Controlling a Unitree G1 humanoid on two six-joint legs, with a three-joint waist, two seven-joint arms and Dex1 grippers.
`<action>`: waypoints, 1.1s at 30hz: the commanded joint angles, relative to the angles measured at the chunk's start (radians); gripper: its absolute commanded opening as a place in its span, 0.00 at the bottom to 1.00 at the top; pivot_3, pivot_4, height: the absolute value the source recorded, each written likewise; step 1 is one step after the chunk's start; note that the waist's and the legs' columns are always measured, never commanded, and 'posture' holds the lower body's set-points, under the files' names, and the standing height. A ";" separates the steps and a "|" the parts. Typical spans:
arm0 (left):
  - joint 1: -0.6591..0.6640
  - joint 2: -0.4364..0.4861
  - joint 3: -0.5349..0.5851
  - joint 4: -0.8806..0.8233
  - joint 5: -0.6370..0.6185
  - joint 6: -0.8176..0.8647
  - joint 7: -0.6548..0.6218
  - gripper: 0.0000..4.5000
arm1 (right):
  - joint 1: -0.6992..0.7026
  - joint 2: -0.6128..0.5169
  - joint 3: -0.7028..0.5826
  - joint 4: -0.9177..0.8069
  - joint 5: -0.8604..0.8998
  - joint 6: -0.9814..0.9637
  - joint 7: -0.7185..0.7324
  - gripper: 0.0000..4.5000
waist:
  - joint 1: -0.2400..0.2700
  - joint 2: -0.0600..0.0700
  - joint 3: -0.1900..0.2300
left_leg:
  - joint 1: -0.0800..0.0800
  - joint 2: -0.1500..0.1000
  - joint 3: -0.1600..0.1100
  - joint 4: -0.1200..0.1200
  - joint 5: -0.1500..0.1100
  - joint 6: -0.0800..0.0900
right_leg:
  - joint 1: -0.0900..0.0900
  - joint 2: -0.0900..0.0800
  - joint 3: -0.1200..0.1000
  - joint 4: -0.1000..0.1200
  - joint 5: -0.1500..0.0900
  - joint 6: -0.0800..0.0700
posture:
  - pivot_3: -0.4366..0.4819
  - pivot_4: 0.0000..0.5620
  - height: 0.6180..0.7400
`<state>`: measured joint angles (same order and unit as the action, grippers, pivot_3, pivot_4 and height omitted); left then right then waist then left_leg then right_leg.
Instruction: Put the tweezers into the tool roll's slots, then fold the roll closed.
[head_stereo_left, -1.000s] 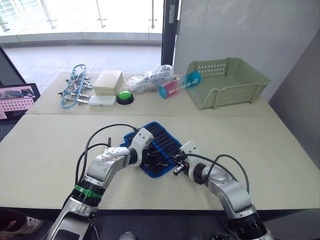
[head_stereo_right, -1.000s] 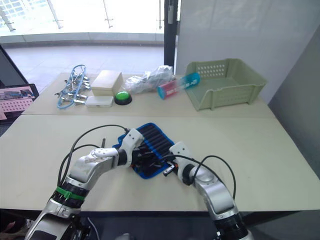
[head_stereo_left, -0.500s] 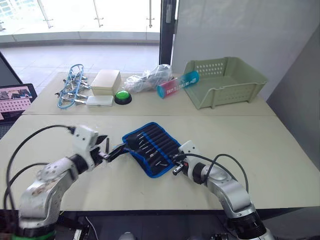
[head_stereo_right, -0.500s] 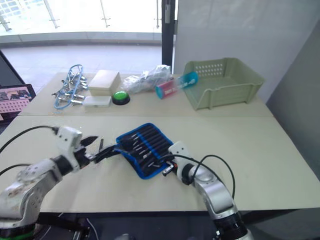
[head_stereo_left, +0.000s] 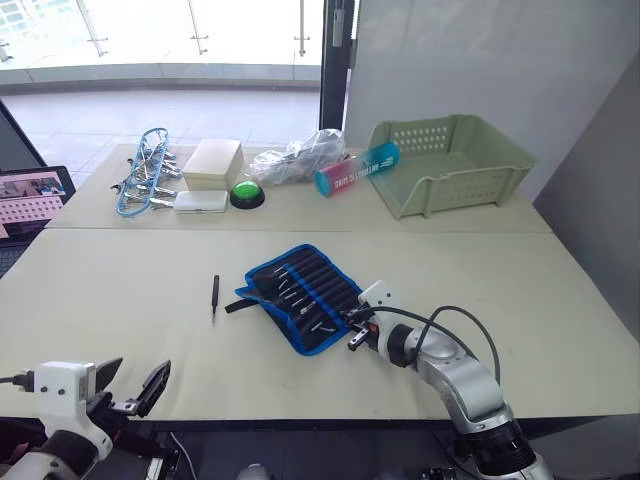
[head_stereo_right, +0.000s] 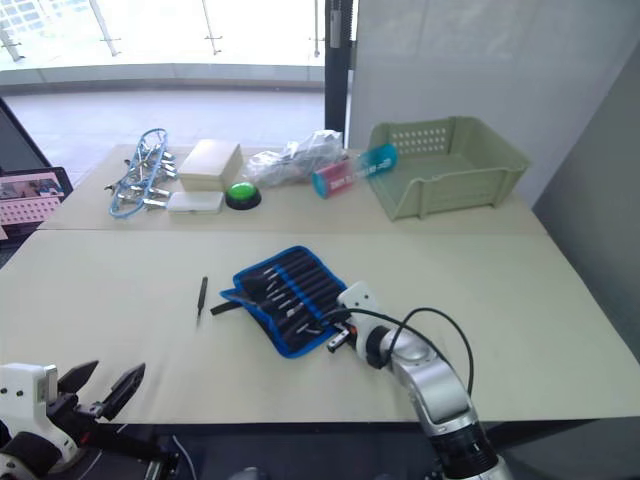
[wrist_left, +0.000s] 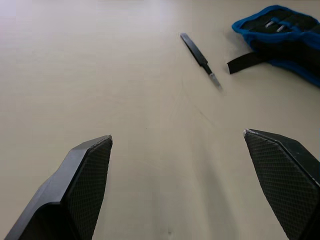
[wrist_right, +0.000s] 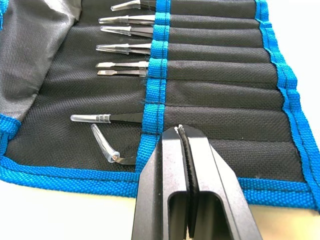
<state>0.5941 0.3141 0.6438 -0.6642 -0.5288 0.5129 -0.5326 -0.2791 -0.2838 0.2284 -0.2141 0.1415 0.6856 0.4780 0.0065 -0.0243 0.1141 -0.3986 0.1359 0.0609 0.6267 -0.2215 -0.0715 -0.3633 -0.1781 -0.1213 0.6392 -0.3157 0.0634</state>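
Observation:
The tool roll (head_stereo_left: 303, 293) lies open and flat on the near table, black with blue edging, its strap (wrist_left: 247, 62) pointing left. Several tweezers (wrist_right: 127, 47) sit in the slots (wrist_right: 215, 65), tips showing. One curved pair (wrist_right: 106, 149) sits in the roll's nearest slot. Another black tweezers (head_stereo_left: 214, 294) lies on the bare table just left of the roll. My right gripper (wrist_right: 180, 131) is shut with nothing in it, its tip over the roll's near blue edge. My left gripper (head_stereo_left: 143, 366) is open and empty at the table's near left edge, well short of the loose tweezers (wrist_left: 200, 59).
On the far table stand a pale green basket (head_stereo_left: 450, 165), a pink and blue tube (head_stereo_left: 358, 168), a crumpled plastic bag (head_stereo_left: 300, 157), a green button (head_stereo_left: 249, 193), a cream box (head_stereo_left: 215, 163) and clips with blue wire (head_stereo_left: 145, 182). A laptop (head_stereo_left: 30, 200) sits at the left.
My left arm has drawn back from the roll to the table's near left edge and now stands open. One tweezers lies loose left of the roll. The right gripper has stayed put.

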 joint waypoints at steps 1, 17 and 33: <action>0.013 -0.007 -0.031 -0.045 0.008 -0.044 0.012 0.99 | 0.028 -0.015 0.020 0.056 -0.009 0.044 0.004 0.00 | 0.002 0.000 0.000 | 0.000 0.000 0.000 0.000 0.000 0.000 | 0.000 0.000 0.000 0.000 0.000 0.000 | 0.48 0.27 0.85; -0.123 0.050 -0.131 -0.003 0.035 -0.004 0.115 0.99 | 0.019 -0.006 0.016 0.064 -0.010 0.041 -0.005 0.00 | 0.001 -0.001 0.000 | 0.000 0.000 0.000 0.000 0.000 0.000 | -0.001 0.000 0.000 0.002 0.000 0.000 | 0.48 0.27 0.85; -0.548 -0.007 -0.420 0.373 0.265 0.112 0.376 0.99 | 0.002 0.006 0.012 0.077 -0.014 0.034 -0.010 0.00 | 0.004 0.003 -0.004 | 0.002 0.000 0.000 0.001 0.001 -0.002 | 0.001 0.000 0.000 0.004 0.000 0.000 | 0.48 0.27 0.85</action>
<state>0.0607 0.3170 0.2445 -0.3480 -0.2876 0.5969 -0.1891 -0.3019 -0.2706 0.2258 -0.1811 0.1408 0.6854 0.4761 0.0109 -0.0210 0.1103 -0.3961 0.1359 0.0608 0.6276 -0.2202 -0.0732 -0.3612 -0.1779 -0.1213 0.6429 -0.3157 0.0630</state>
